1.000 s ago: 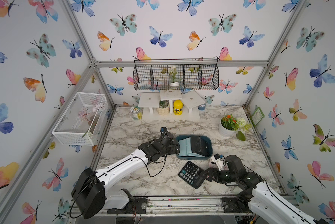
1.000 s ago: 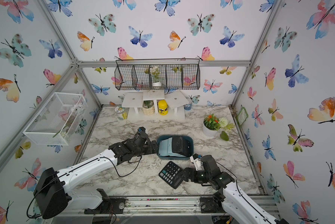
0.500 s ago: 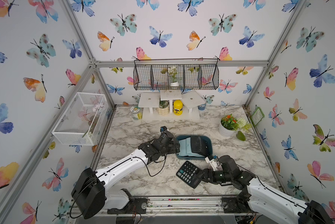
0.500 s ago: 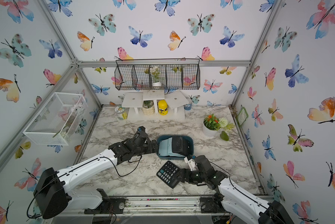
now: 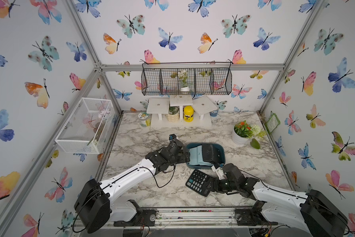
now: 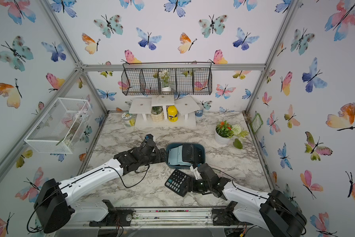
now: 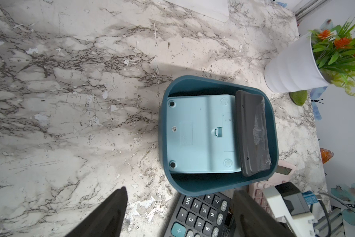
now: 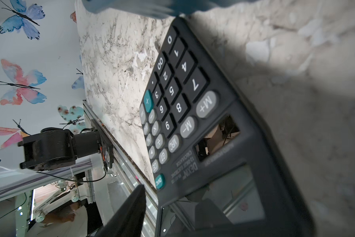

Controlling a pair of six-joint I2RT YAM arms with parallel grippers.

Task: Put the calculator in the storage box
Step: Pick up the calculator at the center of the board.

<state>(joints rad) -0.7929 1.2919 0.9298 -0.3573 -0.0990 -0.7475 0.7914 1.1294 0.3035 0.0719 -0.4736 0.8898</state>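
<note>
1. Over the last second the right arm has stretched lower and further inward. The right gripper [image 5: 211,184] has drawn its jaws in around the display end of the calculator [image 5: 197,181]. The calculator has slid slightly toward the left arm's side. The left arm has not shifted.
2. The right gripper's jaws are partly drawn in and straddle the calculator's display end. In the right wrist view one finger [image 8: 129,213] lies just beside the casing's edge. The jaws do not pinch it yet.
3. The left gripper [image 5: 185,155] stands wide and holds nothing. It sits at the end wall of the storage box [image 7: 193,185]. In the left wrist view its fingers [image 7: 108,217] are well apart.
4. The calculator is black and lies keys up on the marble table [image 5: 152,141], outside the storage box and just beside its near wall.
5. Count: one storage box and two grippers.
6. Inside the box are a light-blue calculator [image 7: 197,135], lying face down, and a dark grey slab [image 7: 251,131] leaning against the far end wall. The slab looks like another calculator.
7. Outside the box are the black calculator and a pink calculator [image 7: 283,170] beside the box, which shows only in the left wrist view.
</note>
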